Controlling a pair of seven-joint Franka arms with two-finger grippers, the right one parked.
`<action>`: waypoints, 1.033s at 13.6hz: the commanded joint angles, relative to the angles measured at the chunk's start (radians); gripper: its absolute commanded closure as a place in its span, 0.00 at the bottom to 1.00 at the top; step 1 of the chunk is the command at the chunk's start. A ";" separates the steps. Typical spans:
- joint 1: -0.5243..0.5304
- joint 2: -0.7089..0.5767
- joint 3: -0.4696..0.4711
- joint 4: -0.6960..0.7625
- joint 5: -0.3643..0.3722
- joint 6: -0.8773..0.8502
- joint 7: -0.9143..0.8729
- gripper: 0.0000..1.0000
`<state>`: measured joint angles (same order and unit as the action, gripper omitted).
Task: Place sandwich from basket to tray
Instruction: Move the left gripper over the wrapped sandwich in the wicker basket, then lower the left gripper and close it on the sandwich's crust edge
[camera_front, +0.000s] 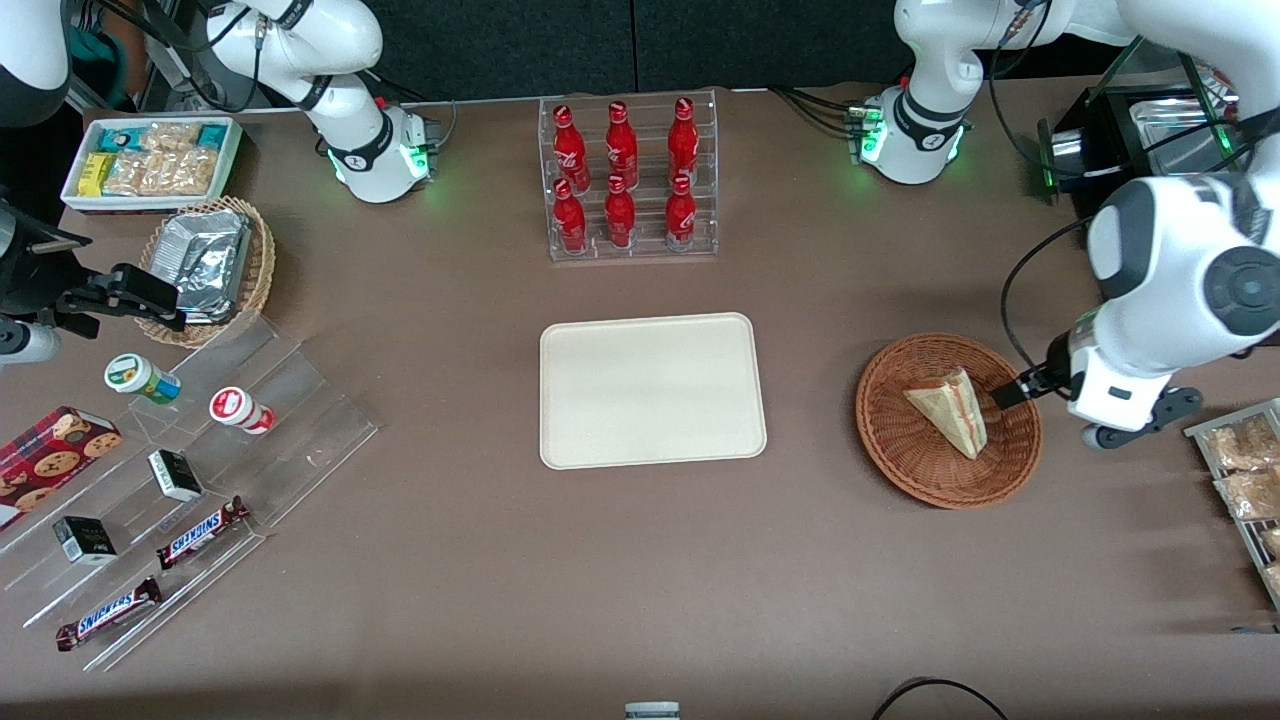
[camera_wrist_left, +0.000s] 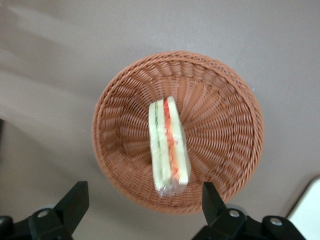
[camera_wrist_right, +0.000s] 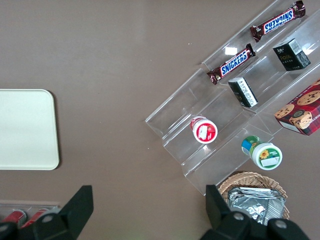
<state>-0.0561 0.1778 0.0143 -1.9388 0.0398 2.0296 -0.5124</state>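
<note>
One sandwich (camera_front: 951, 410), clear-wrapped wedge, lies in the reddish-brown wicker basket (camera_front: 905, 455), cut edge with red and green layers facing up in the wrist view (camera_wrist_left: 169, 145). Basket (camera_wrist_left: 220, 90) sits on the brown worktop (camera_front: 480, 560) toward the working arm's end. One cream tray (camera_front: 652, 389) lies flat mid-worktop, well apart from the basket, nothing on it.

Left arm's tool (camera_front: 1010, 392) hangs above the basket's rim on the working arm's side, not touching the sandwich. Fingers (camera_wrist_left: 212, 200) spread wide, nothing between them.

Counts elsewhere:
- 6 red cola bottles (camera_front: 621, 175) in a clear rack (camera_front: 630, 250), farther from the front camera than the tray.
- 1 tan wicker basket (camera_front: 262, 270) with foil packets (camera_front: 205, 260), toward the parked arm's end.
- 1 white box of snack packets (camera_front: 150, 160) beside it.
- Clear stepped shelf (camera_front: 300, 420): 2 Snickers bars (camera_front: 203, 532), 2 small dark boxes (camera_front: 175, 475), 2 small lidded tubs (camera_front: 240, 410), 1 cookie box (camera_front: 50, 460).
</note>
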 joint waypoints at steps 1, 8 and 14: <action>-0.007 -0.030 -0.002 -0.139 -0.008 0.168 -0.096 0.00; -0.070 0.011 -0.004 -0.258 0.008 0.339 -0.175 0.00; -0.070 0.066 -0.001 -0.265 0.014 0.373 -0.175 0.00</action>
<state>-0.1228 0.2234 0.0102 -2.1963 0.0404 2.3669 -0.6721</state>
